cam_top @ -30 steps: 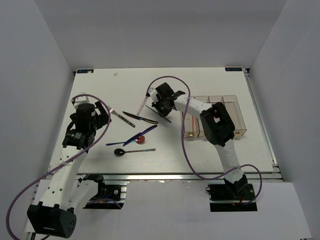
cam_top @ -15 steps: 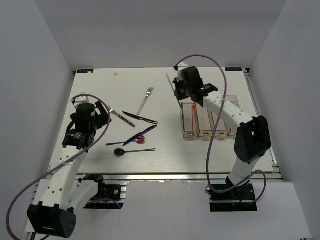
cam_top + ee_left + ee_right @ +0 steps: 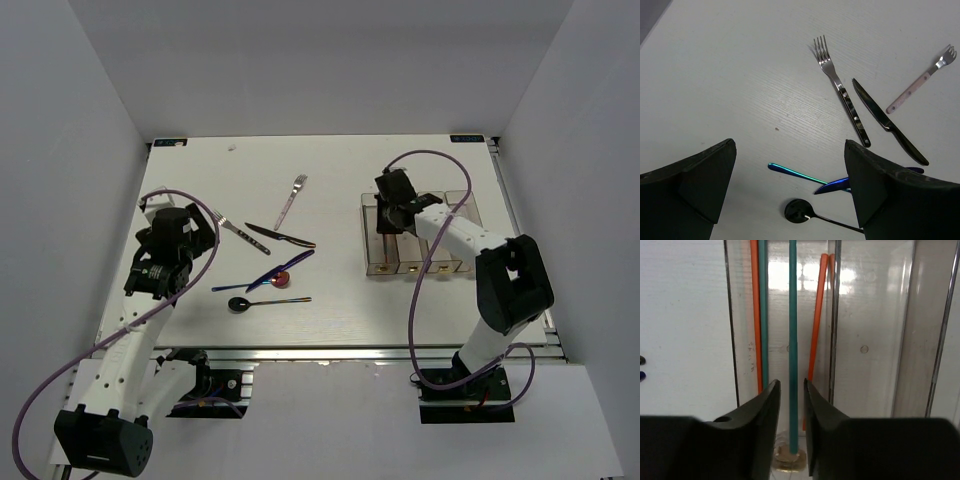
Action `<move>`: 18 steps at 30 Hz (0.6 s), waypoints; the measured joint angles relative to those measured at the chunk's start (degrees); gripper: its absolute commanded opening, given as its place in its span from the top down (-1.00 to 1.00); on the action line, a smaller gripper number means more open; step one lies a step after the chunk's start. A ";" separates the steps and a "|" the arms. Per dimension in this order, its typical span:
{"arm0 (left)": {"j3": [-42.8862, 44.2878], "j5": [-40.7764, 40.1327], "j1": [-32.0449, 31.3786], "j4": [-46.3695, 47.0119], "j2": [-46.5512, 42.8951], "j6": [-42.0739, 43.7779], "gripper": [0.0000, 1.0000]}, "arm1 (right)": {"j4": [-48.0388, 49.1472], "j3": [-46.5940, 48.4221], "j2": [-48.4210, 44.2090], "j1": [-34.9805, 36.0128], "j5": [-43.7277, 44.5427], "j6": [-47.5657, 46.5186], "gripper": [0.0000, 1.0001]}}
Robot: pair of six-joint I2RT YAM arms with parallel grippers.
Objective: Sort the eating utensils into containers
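My right gripper (image 3: 392, 215) hangs over the leftmost of the clear containers (image 3: 425, 262). In the right wrist view its jaws (image 3: 791, 382) stand narrowly apart around a teal chopstick (image 3: 792, 340), with a thin gap on each side. The chopstick lies in the bin and its end reaches the yellowish tag (image 3: 790, 459). A second teal chopstick (image 3: 763, 315) and two orange chopsticks (image 3: 817, 320) lie beside it. My left gripper (image 3: 150, 278) is open and empty (image 3: 790, 144) above the table. Ahead of it lie a black-handled fork (image 3: 840, 87), a dark knife (image 3: 887, 122) and a pink-handled fork (image 3: 917, 85).
A blue knife (image 3: 290, 265), a red-bowled spoon (image 3: 280, 279) with a teal handle (image 3: 795, 172) and a black-bowled spoon (image 3: 240, 303) lie at the table's middle left. The other bins (image 3: 875, 340) to the right look bare. The table's rail runs along the right edge (image 3: 520, 240).
My right gripper carried the teal chopstick from the middle of the table to the bins and came down over the leftmost bin. The left arm has stayed still.
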 measured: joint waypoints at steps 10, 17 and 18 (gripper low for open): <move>0.00 -4.20 0.07 -1.38 -0.90 -2.93 -0.96 | 1.70 -2.14 -3.65 1.75 -2.86 -1.57 -0.10; 0.00 -7.69 0.83 -2.80 -0.87 -4.85 -0.97 | 5.18 16.46 10.84 14.01 -14.86 -19.34 -0.56; 0.00 -7.65 0.94 -2.80 -0.85 -4.81 -0.96 | 4.87 20.33 14.29 15.52 -16.24 -21.07 -0.78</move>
